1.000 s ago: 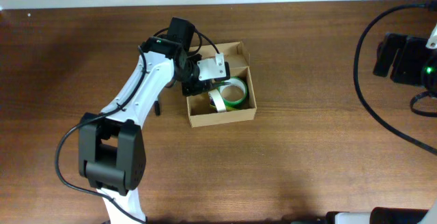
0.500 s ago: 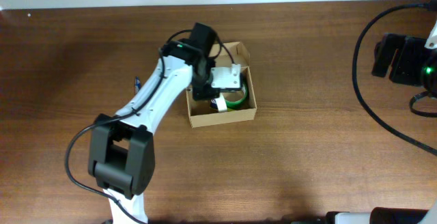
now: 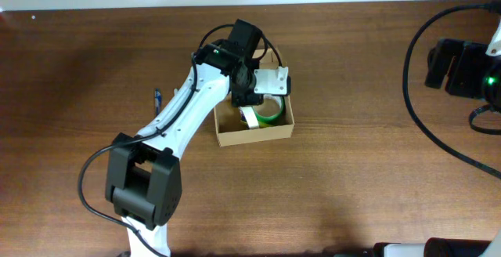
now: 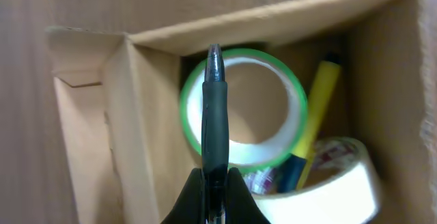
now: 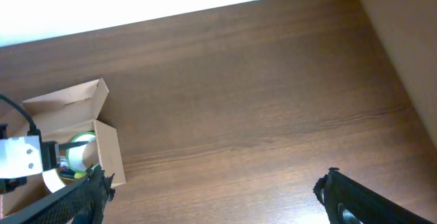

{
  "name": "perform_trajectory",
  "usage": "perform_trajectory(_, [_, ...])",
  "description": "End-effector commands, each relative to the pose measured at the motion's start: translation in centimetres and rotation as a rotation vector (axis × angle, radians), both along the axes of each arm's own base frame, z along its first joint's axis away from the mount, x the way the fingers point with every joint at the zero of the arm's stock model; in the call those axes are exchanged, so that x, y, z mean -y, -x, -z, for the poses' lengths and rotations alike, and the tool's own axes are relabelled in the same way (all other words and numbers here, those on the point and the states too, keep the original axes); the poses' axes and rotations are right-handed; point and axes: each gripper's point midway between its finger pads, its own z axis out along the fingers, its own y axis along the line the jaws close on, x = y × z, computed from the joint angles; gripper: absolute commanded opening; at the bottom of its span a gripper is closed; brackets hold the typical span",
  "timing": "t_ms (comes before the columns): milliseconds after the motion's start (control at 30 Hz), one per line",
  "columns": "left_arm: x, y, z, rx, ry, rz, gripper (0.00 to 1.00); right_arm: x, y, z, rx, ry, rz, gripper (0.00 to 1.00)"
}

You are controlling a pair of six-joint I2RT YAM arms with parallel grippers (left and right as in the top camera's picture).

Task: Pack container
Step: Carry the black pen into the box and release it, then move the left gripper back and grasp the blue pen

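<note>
The container point(image 3: 274, 133) is a tan cardboard box, open on the brown table, also seen in the right wrist view point(image 5: 109, 152). My left gripper point(image 3: 256, 92) hangs over it, shut on a dark pen point(image 4: 216, 115) that points over a green-edged tape roll point(image 4: 295, 111). Inside the box point(image 4: 123, 149) also lie a yellow marker point(image 4: 322, 91) and a white tape roll point(image 4: 345, 183). The left gripper's fingertips point(image 4: 216, 195) pinch the pen's rear end. My right gripper point(image 5: 212, 200) stands wide open over bare table, far right of the box.
A small blue pen point(image 3: 157, 99) lies on the table left of the left arm. The right arm's dark body and black cables point(image 3: 462, 67) sit at the table's far right. The box's flap lid point(image 5: 68, 100) stands open at its far side.
The left arm has swung to the right with the pen, from the box's left wall to over its middle. The blue pen on the table has come into view.
</note>
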Motion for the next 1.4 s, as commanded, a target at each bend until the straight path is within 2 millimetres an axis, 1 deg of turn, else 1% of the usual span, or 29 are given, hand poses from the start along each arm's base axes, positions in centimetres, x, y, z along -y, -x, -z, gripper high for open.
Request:
perform_trajectory(0, [0.0,-0.9,0.9,-0.013,0.007,-0.042,0.08,0.0,0.7,-0.4,0.014,-0.007,0.002,0.99])
perform_trajectory(133, [0.3,-1.6,0.6,0.008,0.027,-0.063,0.33,0.0,0.8,-0.4,0.015,-0.006,0.001,0.99])
perform_trajectory(167, [0.4,-1.9,0.5,0.013,0.04,-0.082,0.38,0.0,0.8,-0.4,0.015,-0.006,0.001,0.99])
perform_trajectory(333, [0.7,-2.5,0.1,0.036,0.057,-0.091,0.43,0.0,0.8,-0.4,0.015,-0.006,0.002,0.99])
perform_trajectory(433, [0.8,-2.7,0.0,0.045,0.063,-0.093,0.44,0.0,0.8,-0.4,0.015,-0.006,0.002,0.99])
perform_trajectory(500, [0.8,-3.2,-0.7,0.054,0.08,-0.134,0.43,0.0,0.8,-0.4,0.015,-0.006,0.002,0.99])
perform_trajectory(567, [0.7,-4.1,-2.4,0.069,0.118,-0.205,0.42,0.0,0.8,-0.4,0.015,-0.005,0.002,0.99])
perform_trajectory(600, [0.6,-4.7,-3.8,0.078,0.151,-0.258,0.42,0.0,0.8,-0.4,0.015,-0.006,0.002,0.99])
perform_trajectory(667, [-0.4,-6.3,-7.0,0.11,0.219,-0.399,0.41,0.0,0.8,-0.4,0.015,-0.006,0.002,0.99])
perform_trajectory(733, [-2.5,-8.2,-10.3,0.137,0.301,-0.593,0.41,0.0,0.8,-0.4,0.015,-0.006,0.002,0.99])
perform_trajectory(800, [-5.3,-9.7,-13.1,0.148,0.393,-0.805,0.41,0.0,0.8,-0.4,0.015,-0.006,0.002,0.99])
perform_trajectory(867, [-8.8,-10.9,-14.6,0.132,0.485,-1.026,0.41,0.0,0.8,-0.4,0.015,-0.006,0.002,0.99])
perform_trajectory(900, [-10.6,-11.2,-14.8,0.115,0.516,-1.12,0.39,0.0,0.8,-0.4,0.015,-0.006,0.002,0.99])
perform_trajectory(967, [-13.7,-11.3,-14.3,0.07,0.539,-1.255,0.36,0.0,0.8,-0.4,0.015,-0.006,0.002,0.99])
perform_trajectory(1000, [-15.5,-11.1,-13.7,0.041,0.541,-1.332,0.34,0.0,0.8,-0.4,0.015,-0.006,0.002,0.99])
perform_trajectory(1067, [-18.8,-10.5,-12.3,-0.022,0.531,-1.477,0.3,0.0,0.8,-0.4,0.015,-0.006,0.002,0.99])
perform_trajectory(1167, [-23.3,-9.2,-10.3,-0.107,0.508,-1.671,0.29,0.0,0.8,-0.4,0.015,-0.006,0.002,0.99])
perform_trajectory(1267, [-25.7,-7.8,-8.2,-0.199,0.474,-1.779,0.28,0.0,0.8,-0.4,0.015,-0.006,0.002,0.99])
perform_trajectory(1367, [-26.8,-6.6,-6.1,-0.275,0.413,-1.824,0.29,0.0,0.8,-0.4,0.015,-0.006,0.002,0.99])
